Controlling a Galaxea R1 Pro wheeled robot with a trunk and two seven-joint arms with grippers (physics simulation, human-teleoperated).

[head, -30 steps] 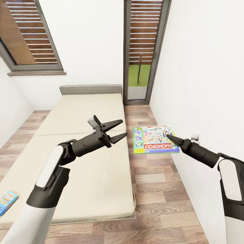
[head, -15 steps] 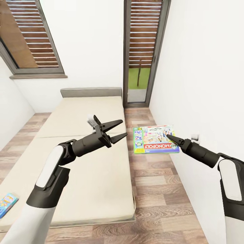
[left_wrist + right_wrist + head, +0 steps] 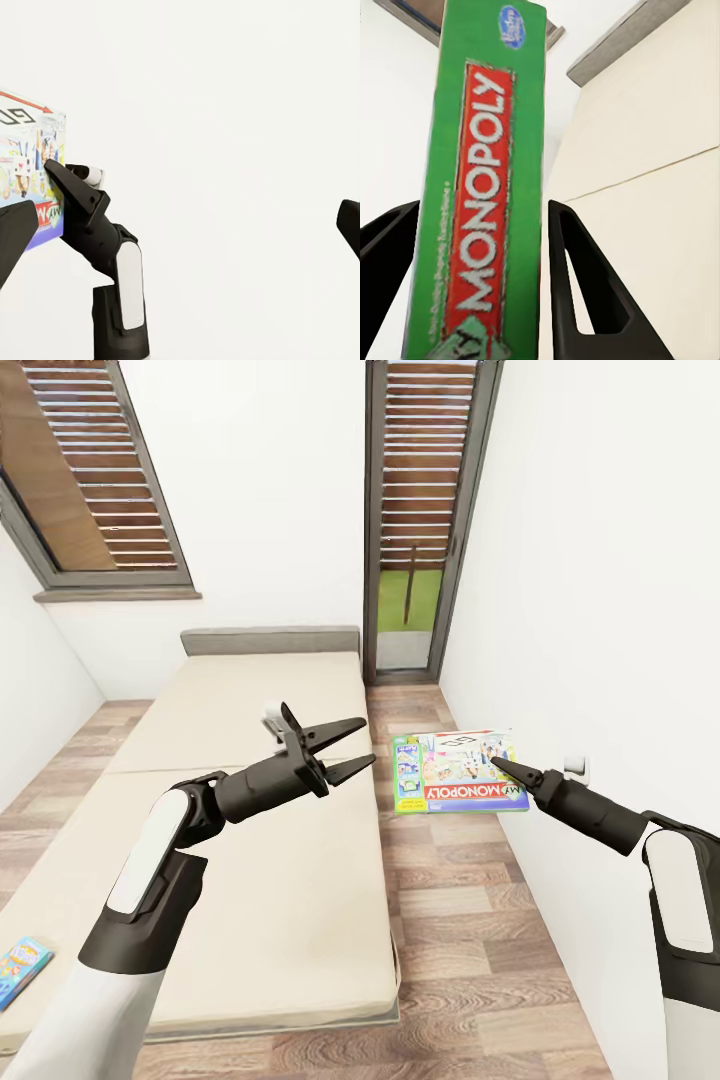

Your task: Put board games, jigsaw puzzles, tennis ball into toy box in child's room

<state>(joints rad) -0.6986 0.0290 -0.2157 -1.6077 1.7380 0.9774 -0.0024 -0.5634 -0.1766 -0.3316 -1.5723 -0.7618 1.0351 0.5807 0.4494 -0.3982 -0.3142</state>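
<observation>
One flat green-edged printed cardboard Monopoly box (image 3: 460, 772) is clamped at its edge between the closed black fingers of the right end effector (image 3: 497, 763) and held in the air over the wood-plank floor beside the large beige-mattressed bed (image 3: 230, 840), while the left end effector (image 3: 355, 745) hangs spread wide and empty above the mattress; judging by this, the step in hand is carrying this game off, so the next move calls for turning the base toward the desk and its toy box. The head view also takes in a smaller blue printed game box (image 3: 20, 968) lying near the bed's foot, whereas the right wrist view shows the green spine of the Monopoly box (image 3: 480, 195) standing between the two fingers
</observation>
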